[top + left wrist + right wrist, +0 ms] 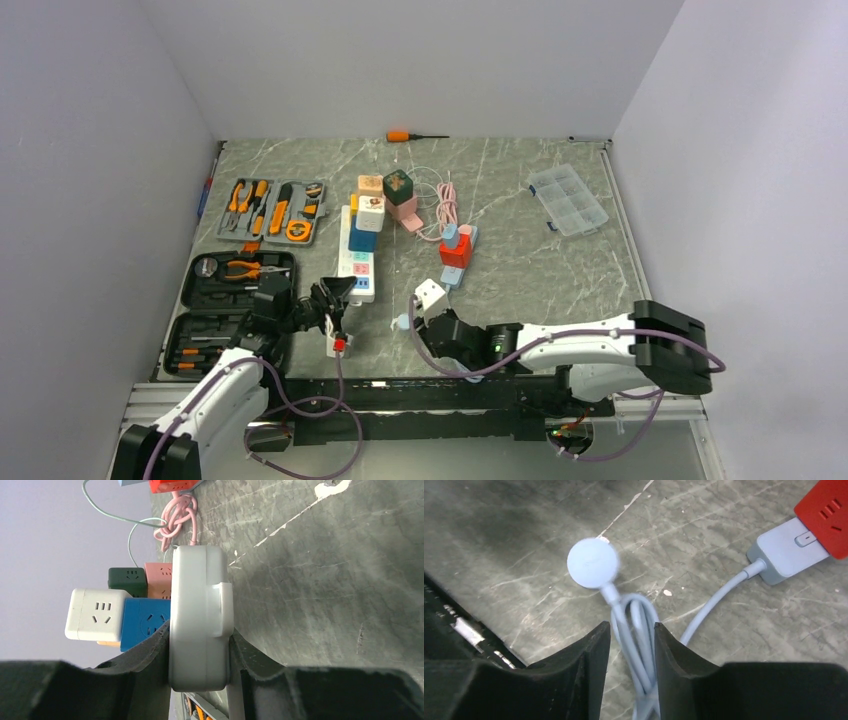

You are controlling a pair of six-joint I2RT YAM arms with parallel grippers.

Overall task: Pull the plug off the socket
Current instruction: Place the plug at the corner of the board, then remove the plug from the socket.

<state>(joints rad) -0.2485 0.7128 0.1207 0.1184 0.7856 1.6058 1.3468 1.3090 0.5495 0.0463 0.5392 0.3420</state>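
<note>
My left gripper (200, 630) is shut on the near end of the white socket strip (200, 605), one finger on each long side. From above, that strip (358, 262) lies in front of my left gripper (340, 290), with cube adapters plugged into its far end. The round light-blue plug (592, 562) is dropping to the table, clear of any socket. Its looped cable (636, 630) runs between the fingers of my right gripper (631, 625), which stand apart and do not pinch it. From above, the plug (400, 322) is just left of my right gripper (415, 325).
A pale blue strip (786, 550) carrying a red cube (824, 510) lies past the plug. A blue cube (145, 622) and a white cube (95, 615) sit on the white strip. Tool cases (235, 300) stand at the left, a clear organizer box (568, 198) at the back right, and an orange screwdriver (405, 135) at the back.
</note>
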